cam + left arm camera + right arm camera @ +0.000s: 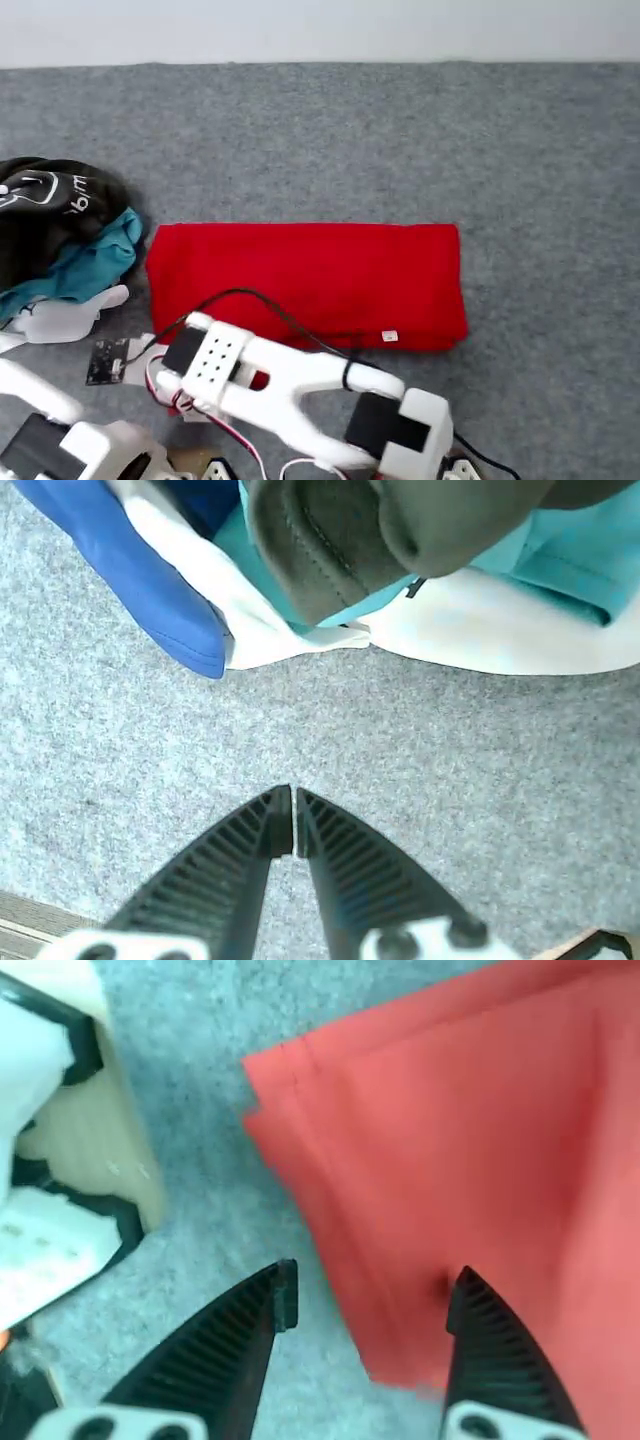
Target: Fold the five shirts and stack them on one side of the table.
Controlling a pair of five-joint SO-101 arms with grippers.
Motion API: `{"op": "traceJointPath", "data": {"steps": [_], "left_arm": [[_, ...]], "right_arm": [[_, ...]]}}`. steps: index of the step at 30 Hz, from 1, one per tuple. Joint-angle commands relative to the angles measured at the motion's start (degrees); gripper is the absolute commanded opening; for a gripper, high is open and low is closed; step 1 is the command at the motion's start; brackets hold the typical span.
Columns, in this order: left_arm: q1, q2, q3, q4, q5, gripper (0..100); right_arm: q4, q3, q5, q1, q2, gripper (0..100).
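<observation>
I work at what looks like a robotics lab bench rather than a home. My table (pixel 540 150) is covered in plain grey felt-like carpet, with a bare white wall (pixel 320 30) right behind it. My white plastic right arm (pixel 300 385) and left arm (pixel 70 445) stand side by side at its near edge, a loose black cable (pixel 243 291) running to the right one's wrist. A heap of shirts (pixel 60 230) lies straight on the felt.

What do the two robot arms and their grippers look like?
The left arm and right arm are white shells with black motor blocks; the right carries a hole-dotted wrist plate, a black cable and red wires. The left gripper and right gripper have black, ridged, tapering fingers.
</observation>
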Motion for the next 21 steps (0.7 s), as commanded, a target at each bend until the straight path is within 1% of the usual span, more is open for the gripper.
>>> {"op": "traceJointPath", "data": {"steps": [1, 9, 11, 14, 16, 18, 21], "left_arm": [[-0.44, -3.52, -2.59, 0.53, -0.53, 2], [-0.44, -3.6, -2.51, 0.53, -0.44, 2], [-0.53, -3.6, -2.51, 0.53, -0.44, 2], [-0.53, -3.6, -2.51, 0.53, -0.44, 2], [-0.53, -3.6, -2.51, 0.53, -0.44, 2], [-0.53, -3.6, -2.51, 0.53, -0.44, 2], [-0.53, -3.6, -2.51, 0.62, -0.44, 2]], "right_arm": [[-0.92, -2.29, 0.62, -1.36, 1.89, 24.9], [-1.36, -9.76, 0.35, -0.13, 12.79, 24.0], [-1.19, -11.6, 0.62, -0.13, 15.25, 19.1], [-0.4, -13.98, 0.7, -0.13, 17.45, 8.0], [1.01, -16.0, 0.7, -0.04, 18.42, 2.3], [1.8, -16.88, 0.97, 0.66, 18.33, 0.9], [1.8, -17.14, 3.78, 1.98, 17.27, 1.0]]}}
